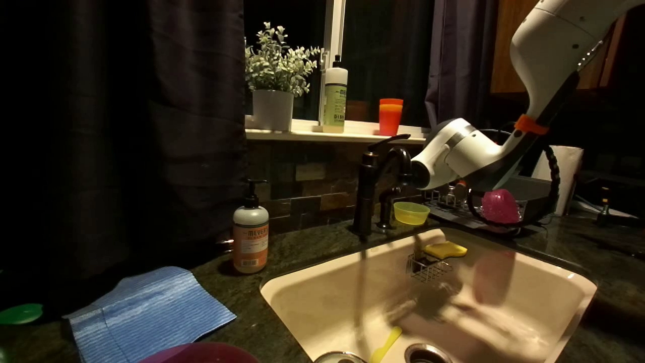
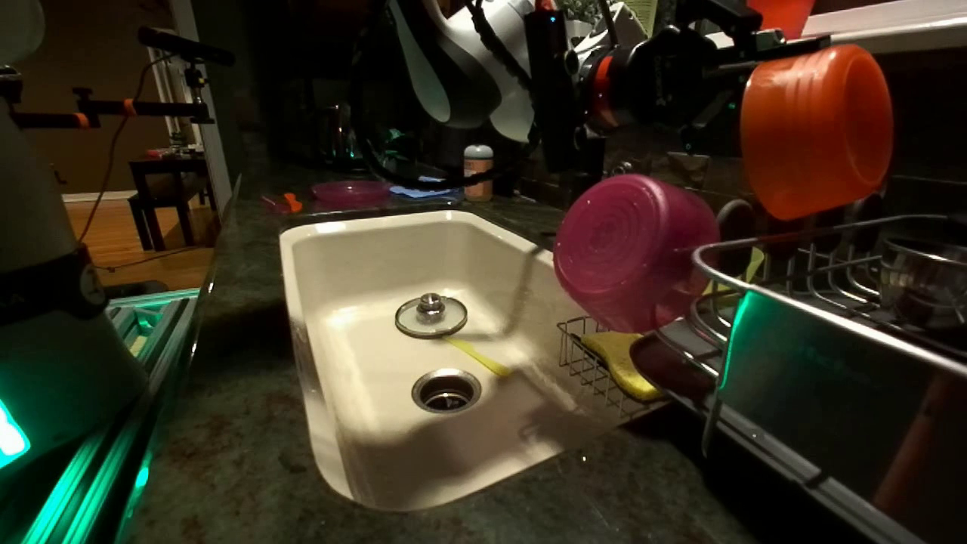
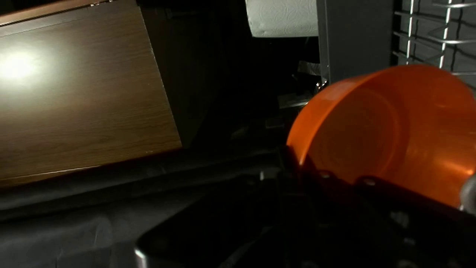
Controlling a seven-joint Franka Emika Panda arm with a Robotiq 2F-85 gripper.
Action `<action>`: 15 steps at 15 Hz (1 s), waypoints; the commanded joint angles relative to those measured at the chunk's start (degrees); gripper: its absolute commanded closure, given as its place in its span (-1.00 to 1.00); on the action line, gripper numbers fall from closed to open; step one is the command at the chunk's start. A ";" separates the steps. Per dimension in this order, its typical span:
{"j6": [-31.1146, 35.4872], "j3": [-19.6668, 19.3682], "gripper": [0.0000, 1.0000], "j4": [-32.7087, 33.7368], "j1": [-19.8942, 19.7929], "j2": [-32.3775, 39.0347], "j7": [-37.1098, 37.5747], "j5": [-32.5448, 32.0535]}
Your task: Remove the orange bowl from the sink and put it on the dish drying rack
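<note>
A potted plant (image 1: 274, 75), a soap bottle (image 1: 335, 103) and an orange cup (image 1: 390, 117) are standing on the windowsill (image 1: 362, 135) between dark curtains (image 1: 196, 126). On the countertop (image 1: 257, 312), a pump bottle (image 1: 250, 239) is standing near a blue cloth (image 1: 151, 312), well apart from a yellow-green bowl (image 1: 411, 214). A yellow sponge (image 1: 446, 249) is resting on a wire basket (image 1: 428, 272).

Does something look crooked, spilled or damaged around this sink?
The purple bowl looks askew: it is tipped on its side at the edge of the dish drying rack, base facing outward instead of down. Perhaps it is just draining. I see no clear spill or damage.
</note>
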 commanded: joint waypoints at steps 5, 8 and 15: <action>-2.07 0.46 0.98 2.01 0.43 3.03 5.45 -0.85; -2.55 0.58 0.98 2.22 0.69 3.98 6.85 -0.93; -5.88 0.87 0.98 2.89 1.24 6.40 8.72 -1.52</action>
